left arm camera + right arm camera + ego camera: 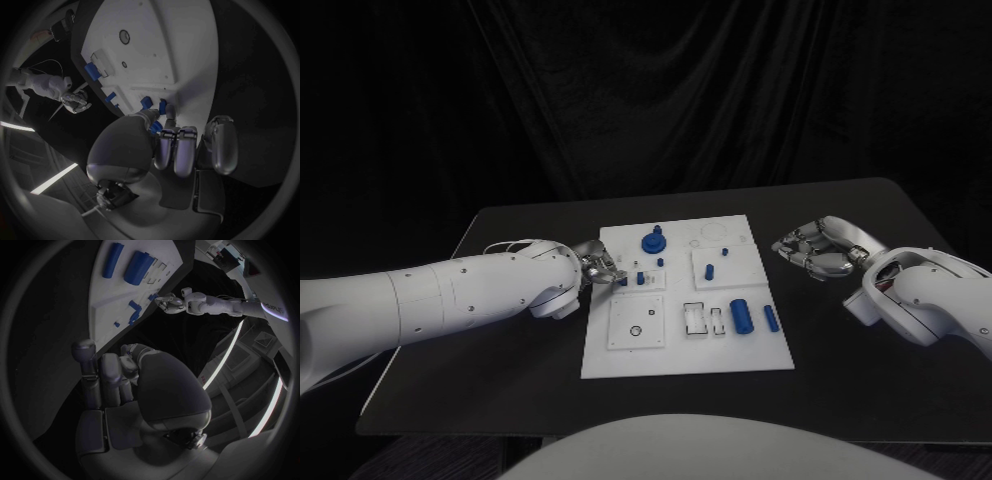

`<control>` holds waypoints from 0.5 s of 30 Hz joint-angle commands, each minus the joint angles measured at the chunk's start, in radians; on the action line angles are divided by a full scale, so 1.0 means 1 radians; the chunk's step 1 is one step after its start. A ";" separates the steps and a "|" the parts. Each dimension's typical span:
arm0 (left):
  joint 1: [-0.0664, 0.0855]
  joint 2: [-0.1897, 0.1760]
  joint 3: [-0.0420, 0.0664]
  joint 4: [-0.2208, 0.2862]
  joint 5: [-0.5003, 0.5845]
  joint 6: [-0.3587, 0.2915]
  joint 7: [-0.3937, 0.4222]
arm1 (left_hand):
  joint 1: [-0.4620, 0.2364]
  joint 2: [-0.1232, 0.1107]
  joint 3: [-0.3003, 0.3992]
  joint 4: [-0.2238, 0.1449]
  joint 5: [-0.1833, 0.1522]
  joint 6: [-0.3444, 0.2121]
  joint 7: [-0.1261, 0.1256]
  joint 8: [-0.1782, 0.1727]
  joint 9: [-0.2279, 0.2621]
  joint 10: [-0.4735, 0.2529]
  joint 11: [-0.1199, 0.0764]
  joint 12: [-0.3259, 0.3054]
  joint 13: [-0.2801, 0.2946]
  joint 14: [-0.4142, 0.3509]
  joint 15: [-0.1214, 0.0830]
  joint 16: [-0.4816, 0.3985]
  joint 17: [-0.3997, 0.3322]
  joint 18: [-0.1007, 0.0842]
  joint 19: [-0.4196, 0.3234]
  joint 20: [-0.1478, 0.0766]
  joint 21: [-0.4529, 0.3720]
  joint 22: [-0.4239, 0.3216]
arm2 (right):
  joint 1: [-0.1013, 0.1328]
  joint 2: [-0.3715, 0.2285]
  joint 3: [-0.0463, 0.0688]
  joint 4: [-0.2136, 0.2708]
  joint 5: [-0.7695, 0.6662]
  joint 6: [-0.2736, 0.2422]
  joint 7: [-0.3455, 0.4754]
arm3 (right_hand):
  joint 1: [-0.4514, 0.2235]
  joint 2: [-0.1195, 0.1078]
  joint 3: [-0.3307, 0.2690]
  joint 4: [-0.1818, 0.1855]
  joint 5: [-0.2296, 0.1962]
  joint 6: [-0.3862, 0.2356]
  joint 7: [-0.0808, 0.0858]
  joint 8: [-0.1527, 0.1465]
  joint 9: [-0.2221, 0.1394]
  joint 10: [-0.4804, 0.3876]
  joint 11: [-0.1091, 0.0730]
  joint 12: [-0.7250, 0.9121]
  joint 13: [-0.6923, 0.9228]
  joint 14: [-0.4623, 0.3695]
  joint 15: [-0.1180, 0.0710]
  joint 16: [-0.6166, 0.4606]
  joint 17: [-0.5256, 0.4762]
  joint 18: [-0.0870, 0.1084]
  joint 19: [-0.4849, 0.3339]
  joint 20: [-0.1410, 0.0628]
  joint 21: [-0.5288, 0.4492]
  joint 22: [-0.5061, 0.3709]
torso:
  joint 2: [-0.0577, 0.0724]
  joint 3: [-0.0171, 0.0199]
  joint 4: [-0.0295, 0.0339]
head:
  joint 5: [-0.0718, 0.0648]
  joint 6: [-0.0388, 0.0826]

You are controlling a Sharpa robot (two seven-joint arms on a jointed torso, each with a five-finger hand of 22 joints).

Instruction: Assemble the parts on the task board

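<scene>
At the middle of the black table (516, 390) lies the white task board (687, 350), its long side running away from the robot. On it, near the far edge, stands a round blue part with a knob (652, 241); a small blue peg (708, 269) lies to the right of the middle, and two blue cylinders (741, 315) lie side by side near the right edge, the thinner one (770, 319) outermost. Beside them sit two small upright white frames (695, 318). A square white plate with a small dark ring (636, 331) takes up the near left part of the board.

Two little blue pieces (642, 279) stand near the board's left edge, just beside the left hand (599, 268). That hand hovers over the board's left edge; in the left wrist view its fingers (177, 150) are curled down close to a small blue piece (162, 107), but whether they grip it I cannot tell.

The right hand (819, 248) hovers off the board's right side, near its far corner, fingers curled in with nothing in them.
</scene>
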State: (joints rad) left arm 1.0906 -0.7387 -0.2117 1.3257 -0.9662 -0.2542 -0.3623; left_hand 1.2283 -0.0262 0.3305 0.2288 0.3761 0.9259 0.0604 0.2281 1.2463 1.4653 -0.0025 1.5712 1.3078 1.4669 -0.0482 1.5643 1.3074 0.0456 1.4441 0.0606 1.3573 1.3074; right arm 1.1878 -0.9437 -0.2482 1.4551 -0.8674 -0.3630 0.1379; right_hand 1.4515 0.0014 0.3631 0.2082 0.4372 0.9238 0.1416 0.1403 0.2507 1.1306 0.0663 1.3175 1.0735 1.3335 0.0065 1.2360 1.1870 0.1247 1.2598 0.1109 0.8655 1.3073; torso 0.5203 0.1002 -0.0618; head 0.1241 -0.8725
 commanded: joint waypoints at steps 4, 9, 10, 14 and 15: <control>-0.003 0.005 0.000 -0.005 0.006 0.016 -0.008 | -0.059 -0.001 -0.041 0.041 -0.149 -0.005 0.010 -0.019 -0.025 0.105 0.006 0.000 0.263 0.104 0.001 0.006 0.263 0.010 -0.004 0.003 -0.012 0.188 | -0.003 -0.001 0.001 0.002 0.000 0.007 -0.017 | 0.008 0.001 -0.001 -0.005 0.005 0.003 0.005 0.006 0.002 -0.005 0.002 -0.005 -0.001 -0.004 -0.003 0.003 0.001 0.009 -0.005 -0.001 -0.007 0.086 | 0.000 -0.0001 0.0000 | 0.000 0.000; -0.003 0.008 0.000 -0.015 0.006 0.019 -0.022 | -0.132 0.010 -0.123 0.060 -0.214 0.000 0.021 -0.048 -0.069 0.105 0.015 0.000 0.263 0.104 0.010 0.006 0.263 0.012 -0.006 0.011 -0.018 0.186 | -0.003 -0.002 0.001 0.003 0.000 0.009 -0.019 | 0.007 0.001 -0.001 -0.005 0.005 0.002 0.005 0.006 0.002 -0.005 0.002 -0.005 -0.001 -0.004 -0.003 0.003 0.000 0.009 -0.006 -0.001 -0.007 0.086 | 0.000 0.0001 0.0003 | -0.002 0.000; -0.003 0.008 0.000 -0.018 0.006 0.021 -0.025 | -0.152 0.019 -0.142 0.060 -0.230 0.001 0.022 -0.053 -0.079 0.105 0.017 0.000 0.263 0.104 0.011 0.006 0.263 0.012 -0.007 0.013 -0.021 0.185 | -0.003 -0.002 0.001 0.003 0.000 0.009 -0.019 | 0.007 0.001 -0.001 -0.005 0.005 0.002 0.005 0.006 0.002 -0.005 0.002 -0.005 -0.001 -0.004 -0.003 0.003 0.000 0.009 -0.006 -0.001 -0.007 0.086 | 0.001 0.0002 0.0003 | -0.001 0.000; -0.004 0.010 0.000 -0.026 0.006 0.025 -0.033 | -0.172 0.027 -0.166 0.060 -0.247 0.002 0.023 -0.060 -0.090 0.105 0.018 0.000 0.263 0.104 0.012 0.006 0.263 0.014 -0.010 0.014 -0.026 0.184 | -0.003 -0.003 0.001 0.003 0.000 0.011 -0.020 | 0.007 0.001 -0.001 -0.005 0.005 0.002 0.005 0.006 0.002 -0.005 0.002 -0.005 -0.001 -0.004 -0.003 0.003 0.000 0.009 -0.006 -0.001 -0.007 0.086 | 0.001 0.0000 -0.0003 | 0.000 0.000; -0.004 0.010 0.000 -0.027 0.006 0.026 -0.034 | -0.172 0.028 -0.167 0.060 -0.248 0.001 0.023 -0.060 -0.091 0.105 0.018 0.000 0.263 0.104 0.012 0.006 0.263 0.014 -0.010 0.014 -0.026 0.184 | -0.003 -0.003 0.001 0.003 0.000 0.011 -0.021 | 0.007 0.001 -0.001 -0.005 0.005 0.002 0.005 0.006 0.002 -0.005 0.002 -0.005 -0.001 -0.004 -0.003 0.003 0.000 0.009 -0.006 -0.001 -0.007 0.086 | 0.000 0.0002 -0.0004 | 0.000 0.000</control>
State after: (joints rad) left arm 1.0894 -0.7309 -0.2119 1.2992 -0.9662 -0.2426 -0.3861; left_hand 1.0641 0.0019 0.1682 0.2887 0.1318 0.9273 0.0734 0.1742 1.1567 1.4650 0.0076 1.5712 1.3078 1.4669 -0.0408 1.5643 1.3074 0.0456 1.4352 0.0695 1.3380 1.3074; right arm 1.1877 -0.9449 -0.2482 1.4560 -0.8674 -0.3603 0.1336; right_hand 1.4515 0.0014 0.3631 0.2082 0.4372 0.9238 0.1416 0.1403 0.2514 1.1306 0.0662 1.3175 1.0735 1.3335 0.0065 1.2359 1.1870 0.1247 1.2598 0.1109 0.8655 1.3076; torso 0.5208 0.1002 -0.0617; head 0.1237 -0.8725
